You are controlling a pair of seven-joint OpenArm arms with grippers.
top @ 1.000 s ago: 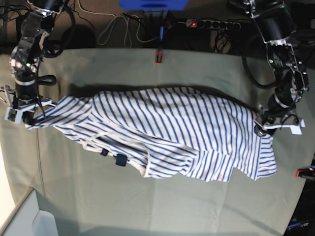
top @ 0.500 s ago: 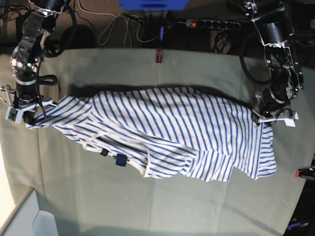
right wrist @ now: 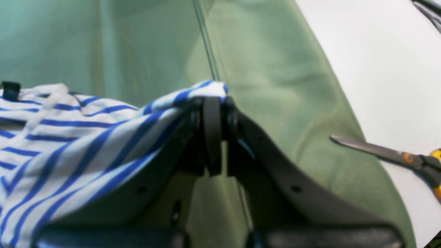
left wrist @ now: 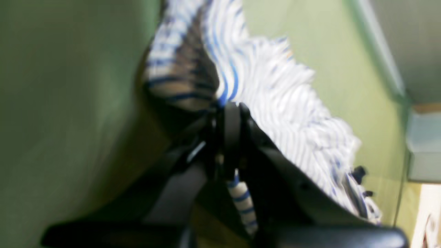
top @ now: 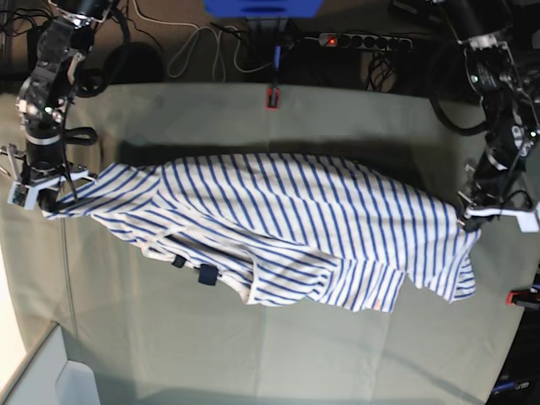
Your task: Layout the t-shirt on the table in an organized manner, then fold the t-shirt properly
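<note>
T-shirt [top: 278,228] stretched between both tools — left tool [top: 467,212], right tool [top: 44,201].

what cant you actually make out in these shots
- Left wrist view: motion blur smears the t-shirt and left gripper; how much cloth it pinches is unclear.
- Right wrist view: the right gripper hides the pinched shirt edge; the scissors are cut off by the frame.
- Base view: folds hide the shirt's underside; the dark tag is too small to read.

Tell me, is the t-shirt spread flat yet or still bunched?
Still bunched. The t-shirt hangs stretched between the right gripper and left gripper, its lower edge rumpled and overlapping.
</note>
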